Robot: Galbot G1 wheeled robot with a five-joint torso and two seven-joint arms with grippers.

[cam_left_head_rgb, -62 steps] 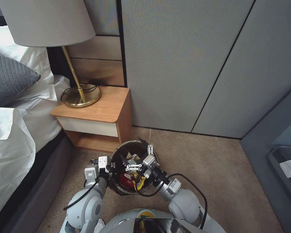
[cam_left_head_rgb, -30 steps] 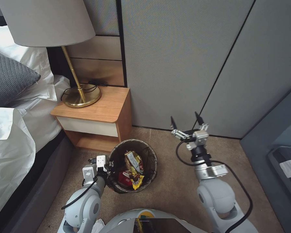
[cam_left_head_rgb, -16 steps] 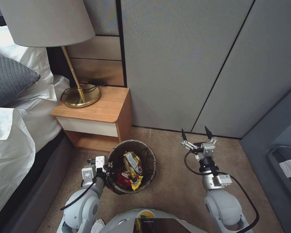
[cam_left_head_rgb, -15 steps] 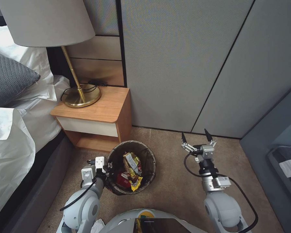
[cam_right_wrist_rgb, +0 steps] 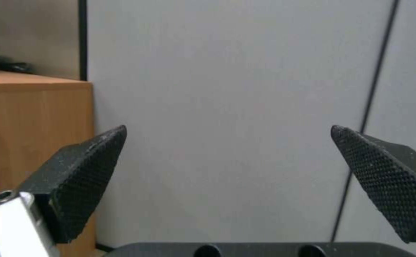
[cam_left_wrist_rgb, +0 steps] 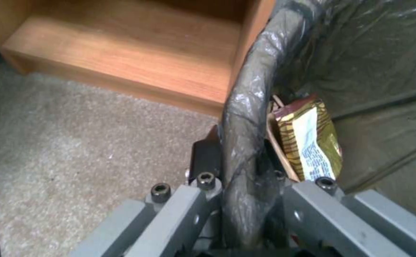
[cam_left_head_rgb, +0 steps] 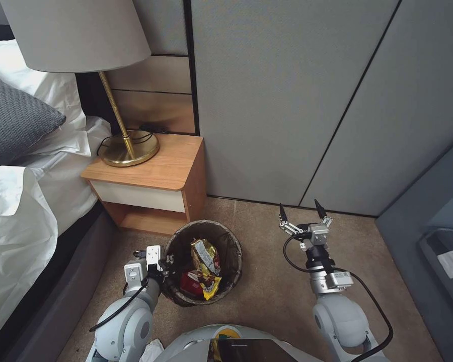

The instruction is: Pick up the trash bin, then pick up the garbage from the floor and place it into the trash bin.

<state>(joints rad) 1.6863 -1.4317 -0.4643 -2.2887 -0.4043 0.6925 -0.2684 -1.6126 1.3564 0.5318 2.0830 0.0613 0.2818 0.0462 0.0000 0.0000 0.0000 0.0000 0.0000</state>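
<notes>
The trash bin [cam_left_head_rgb: 235, 248], a small round bucket with a dark liner over its rim, stands on the carpet in front of the nightstand. My left gripper [cam_left_head_rgb: 164, 263] is shut on its near-left rim; in the left wrist view the fingers clamp the liner-covered rim [cam_left_wrist_rgb: 246, 117]. Garbage lies inside the bin: a gold-and-yellow snack wrapper [cam_left_head_rgb: 204, 253] [cam_left_wrist_rgb: 312, 139] and a red piece [cam_left_head_rgb: 188, 282]. My right gripper [cam_left_head_rgb: 299, 205] is open and empty, held above the carpet to the right of the bin and pointing at the grey wall, with its black fingertips [cam_right_wrist_rgb: 89, 160] wide apart.
A wooden nightstand [cam_left_head_rgb: 151, 176] with a brass lamp [cam_left_head_rgb: 128, 151] stands just behind the bin. The bed [cam_left_head_rgb: 20, 211] runs along the left. Grey wall panels [cam_left_head_rgb: 287, 100] close the back, and dark grey furniture [cam_left_head_rgb: 428, 211] stands at the right. Bare carpet [cam_left_head_rgb: 267, 281] lies between the arms.
My right gripper has moved away from above the bin and swung right, open and empty, then settled there. A gold wrapper now lies in the bin. The camera shifted slightly.
</notes>
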